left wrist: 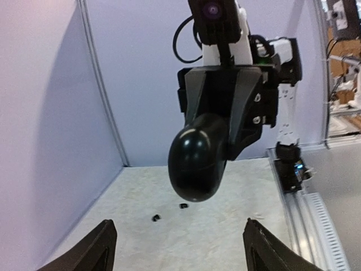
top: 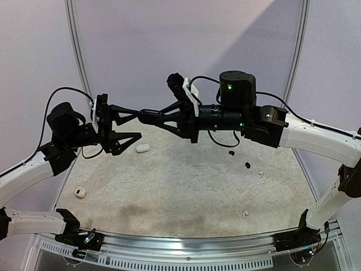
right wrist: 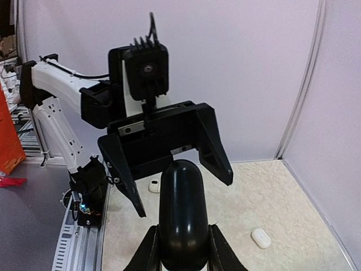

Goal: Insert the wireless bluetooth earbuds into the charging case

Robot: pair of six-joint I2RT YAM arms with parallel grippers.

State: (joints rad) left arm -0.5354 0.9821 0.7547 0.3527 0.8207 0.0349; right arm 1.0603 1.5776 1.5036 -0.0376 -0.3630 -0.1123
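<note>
Speckled tabletop (top: 186, 186) carrying earbuds (top: 247, 165); right gripper (top: 161, 114) clamping black case (top: 148, 116) aloft; left gripper (top: 131, 125) standing wide, holding nothing. Buds likely handling light, hard, slippery: pinching across body looking safest.

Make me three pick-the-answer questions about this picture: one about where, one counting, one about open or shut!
1. How many black buds lie on the table? A none B two C five
2. Where is the black case? A on the table B on a shelf C in the right tool
3. The left tool is: A open B shut on a bud C shut on a cable
Answers: B, two dark specks show there; C, it clamps the case in mid-air; A, its jaws stand wide apart, empty.
</note>
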